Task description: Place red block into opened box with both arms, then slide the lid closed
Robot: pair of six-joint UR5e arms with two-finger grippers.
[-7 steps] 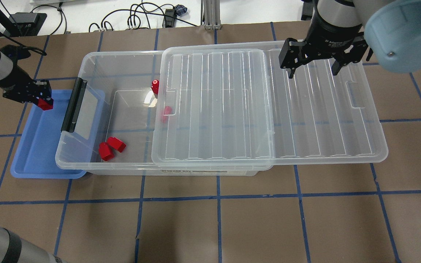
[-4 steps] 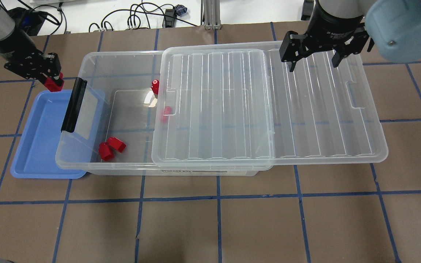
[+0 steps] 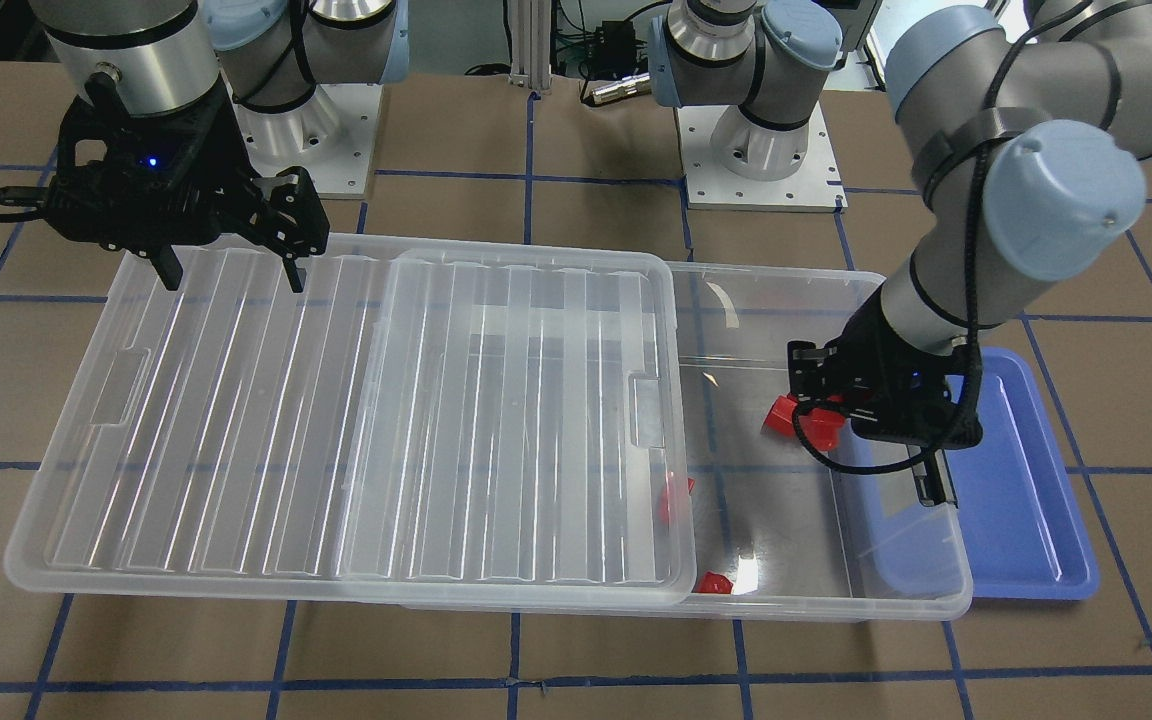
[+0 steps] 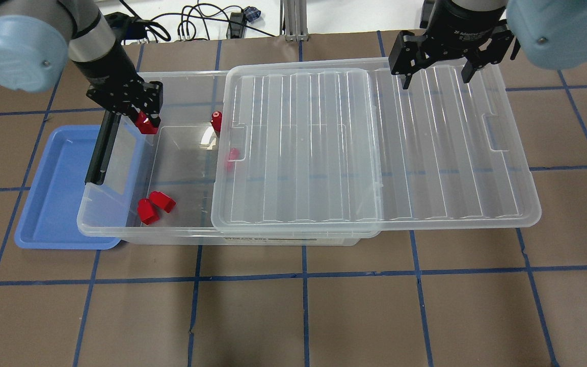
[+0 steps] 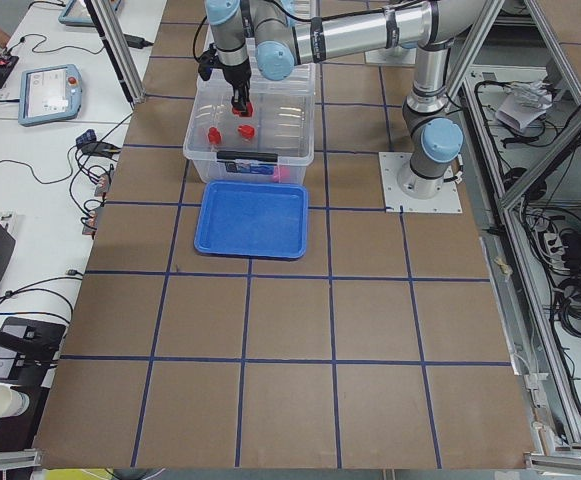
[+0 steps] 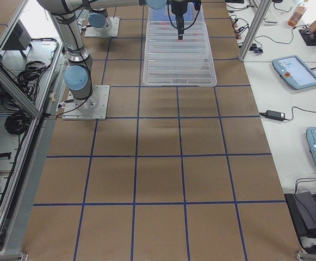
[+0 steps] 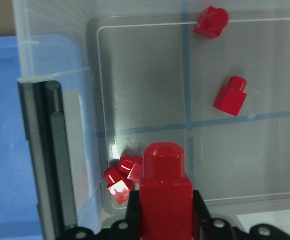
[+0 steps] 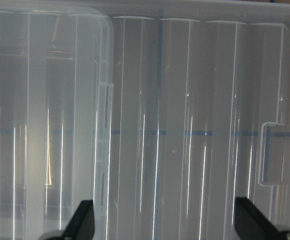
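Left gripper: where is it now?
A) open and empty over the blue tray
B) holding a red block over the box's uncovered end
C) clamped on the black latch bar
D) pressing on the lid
B: the left gripper is shut on a red block, above the floor of the box, inside its rim.

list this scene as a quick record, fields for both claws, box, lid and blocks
left claw: shut on red block, over the open end of the box
right claw: open, above the overhanging part of the lid
box: latch end uncovered, four loose blocks inside
lid: slid aside, covers the rest
blue tray: at the latch end
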